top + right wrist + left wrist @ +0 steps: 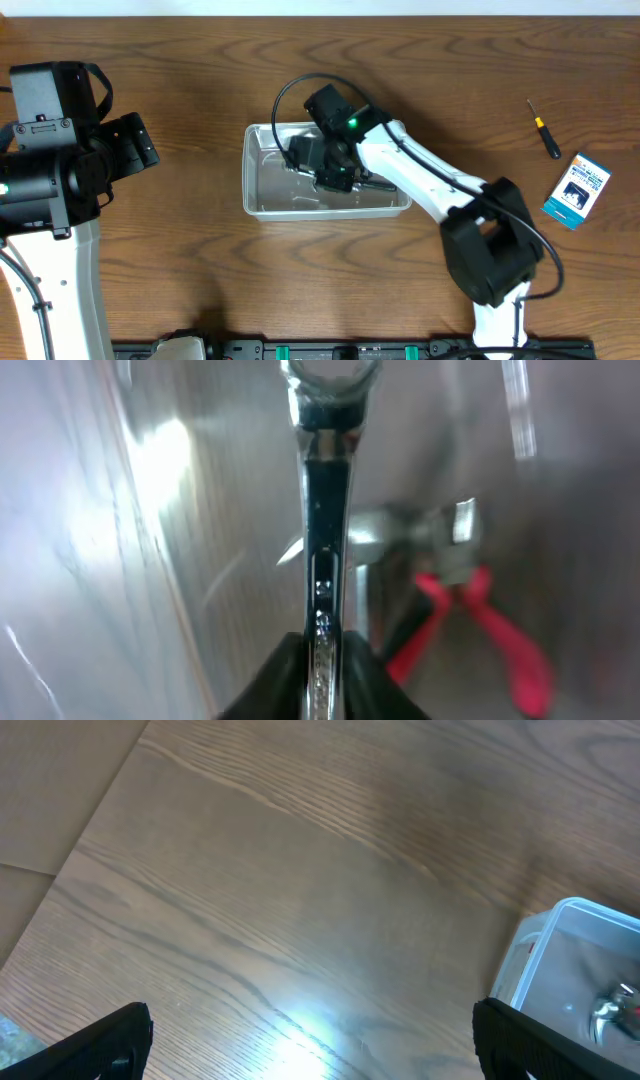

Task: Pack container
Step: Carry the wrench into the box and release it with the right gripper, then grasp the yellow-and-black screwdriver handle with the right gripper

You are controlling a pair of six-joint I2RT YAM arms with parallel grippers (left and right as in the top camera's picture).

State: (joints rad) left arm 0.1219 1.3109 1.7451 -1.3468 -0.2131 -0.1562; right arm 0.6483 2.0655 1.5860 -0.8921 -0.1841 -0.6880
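The right fingers [282, 678] pinch a chrome wrench [326, 530] by its shank, holding it inside the clear container [262, 205], with red-handled pliers [480, 622] lying below. The left fingers [110, 1040] are spread wide over the bare counter [300, 870], well left of the container, which sits mid-counter.

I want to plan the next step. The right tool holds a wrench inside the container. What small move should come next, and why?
Probably open the right tool to release the wrench: it is gripped inside the container, close to the red-handled pliers, so it seems ready to drop.
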